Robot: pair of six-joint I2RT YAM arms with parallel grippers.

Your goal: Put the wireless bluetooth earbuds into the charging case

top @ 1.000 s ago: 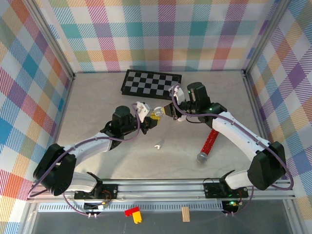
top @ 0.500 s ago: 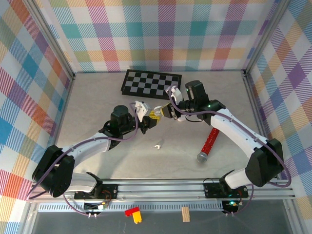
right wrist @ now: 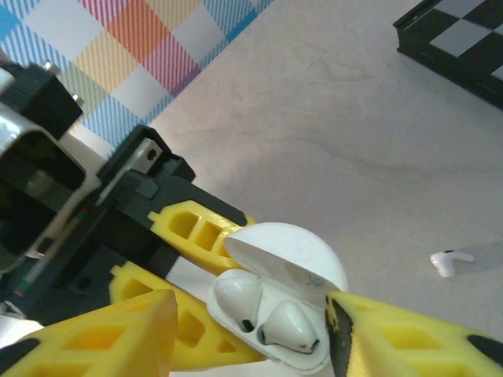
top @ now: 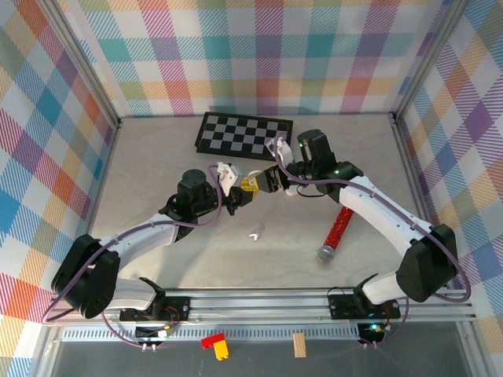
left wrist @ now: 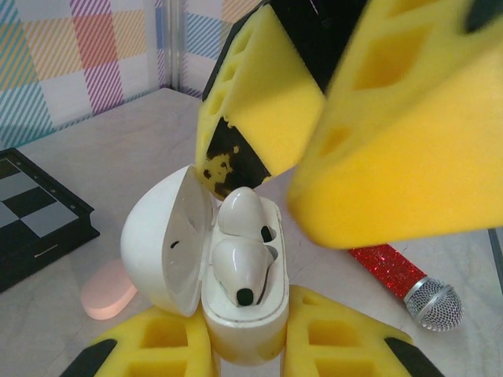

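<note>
My left gripper is shut on the lower body of a white charging case, held above the table with its lid tipped open. Two white earbuds sit side by side in the case's wells. My right gripper is open. Its yellow fingers stand on either side of the case's top, holding nothing. A third white earbud lies loose on the table below the grippers.
A black-and-white checkerboard lies at the back of the table. A red glitter microphone lies to the right, under the right arm. A pale pink rounded object rests on the table beyond the case.
The right gripper's jaws have opened over the case. Both grippers have shifted slightly toward the back left, and the case stays in the left gripper.
</note>
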